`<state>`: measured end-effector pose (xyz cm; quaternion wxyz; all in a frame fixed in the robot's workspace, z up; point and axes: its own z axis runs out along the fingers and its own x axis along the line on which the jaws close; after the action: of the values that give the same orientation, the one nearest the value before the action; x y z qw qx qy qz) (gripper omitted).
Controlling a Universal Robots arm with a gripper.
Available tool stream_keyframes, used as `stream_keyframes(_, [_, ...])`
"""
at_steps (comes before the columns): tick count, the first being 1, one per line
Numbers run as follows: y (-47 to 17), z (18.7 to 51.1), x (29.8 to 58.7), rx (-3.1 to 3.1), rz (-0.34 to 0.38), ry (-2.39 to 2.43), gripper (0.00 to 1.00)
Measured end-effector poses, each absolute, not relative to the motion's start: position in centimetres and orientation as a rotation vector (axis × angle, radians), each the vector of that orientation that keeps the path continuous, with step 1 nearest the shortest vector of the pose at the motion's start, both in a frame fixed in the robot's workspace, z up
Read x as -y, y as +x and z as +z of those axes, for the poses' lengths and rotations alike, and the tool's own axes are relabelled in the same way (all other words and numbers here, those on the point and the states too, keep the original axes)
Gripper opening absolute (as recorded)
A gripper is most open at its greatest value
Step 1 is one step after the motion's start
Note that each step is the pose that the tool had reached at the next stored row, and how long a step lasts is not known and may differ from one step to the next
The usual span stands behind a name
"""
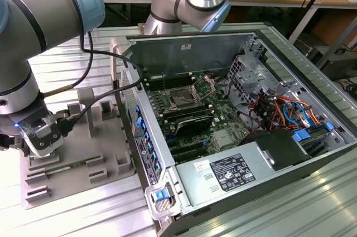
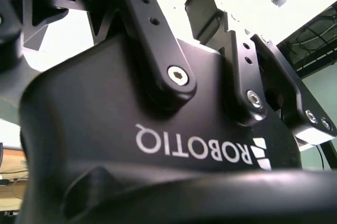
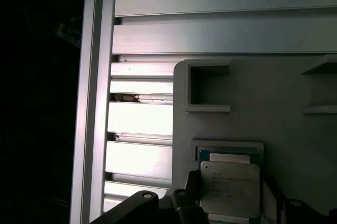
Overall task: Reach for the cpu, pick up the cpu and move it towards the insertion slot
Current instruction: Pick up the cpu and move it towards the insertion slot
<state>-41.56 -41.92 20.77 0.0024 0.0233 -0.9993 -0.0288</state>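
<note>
Grey-and-blue arm [image 1: 28, 36]: stands at the exterior view's left and bends down over a fixture tray.
Gripper [image 1: 40, 136]: low over the tray's left part, with a cable running up from it.
Grip state: in the first wrist view one finger [image 3: 190, 190] lies against one edge of the cpu and its partner lies against the opposite edge. The gripper is closed in on the chip, with no gap seen on either side.
Cpu [image 3: 230, 187]: pale silver top up, lying flat between the fingers. It sits over a raised square pocket of the tray, with a teal rim showing behind it. Whether it is lifted clear of the pocket cannot be told.
Fixture tray [image 1: 106, 136]: grey, with moulded blocks and recesses, lying on the worktop just beside the computer case.
Memory stick [image 1: 72, 165]: long, thin and green, standing on its long edge in the tray's holders near the gripper.
Worktop [image 1: 67, 214]: ribbed aluminium profiles.
Computer case [image 1: 189, 47]: side panel off, board exposed.
Insertion slot [image 1: 181, 99]: dark square socket on the board with its shiny bracket raised beside it, well apart from the gripper and cpu.
Power supply [image 1: 226, 173]: silver box at the case's near edge.
Cables [image 1: 279, 109]: red, orange and blue bundle at the exterior view's right.
</note>
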Motion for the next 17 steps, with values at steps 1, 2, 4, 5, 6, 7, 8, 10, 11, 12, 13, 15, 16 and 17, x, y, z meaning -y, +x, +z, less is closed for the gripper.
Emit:
stream_keyframes(1, [-41.56,20.78,41.93,3.135,-0.090,0.073,0.55])
stream_keyframes(2, [-41.56,20.80,41.92,3.135,-0.090,0.073,0.55])
stream_keyframes(4, [-41.56,20.85,41.92,3.135,-0.090,0.073,0.55])
stream_keyframes(5, [-41.56,20.88,41.92,3.135,-0.090,0.073,0.55])
stream_keyframes(6, [-41.56,20.89,41.92,3.135,-0.090,0.073,0.55])
stream_keyframes(7, [-41.56,20.91,41.92,3.135,-0.090,0.073,0.55])
stream_keyframes(8, [-41.56,20.93,41.93,3.135,-0.090,0.073,0.55])
stream_keyframes(10, [-41.56,20.95,41.92,3.135,-0.090,0.073,0.55])
stream_keyframes(11, [-41.56,20.97,41.92,3.135,-0.090,0.073,0.55])
stream_keyframes(12, [-41.56,20.99,41.93,3.135,-0.090,0.073,0.55])
stream_keyframes(13, [-41.56,21.01,41.92,3.135,-0.090,0.073,0.55])
stream_keyframes(15, [-41.56,21.09,41.92,3.135,-0.090,0.073,0.55])
stream_keyframes(16, [-41.56,21.11,41.92,3.135,-0.090,0.073,0.55])
stream_keyframes(17, [-41.56,21.14,41.92,3.135,-0.090,0.073,0.55])
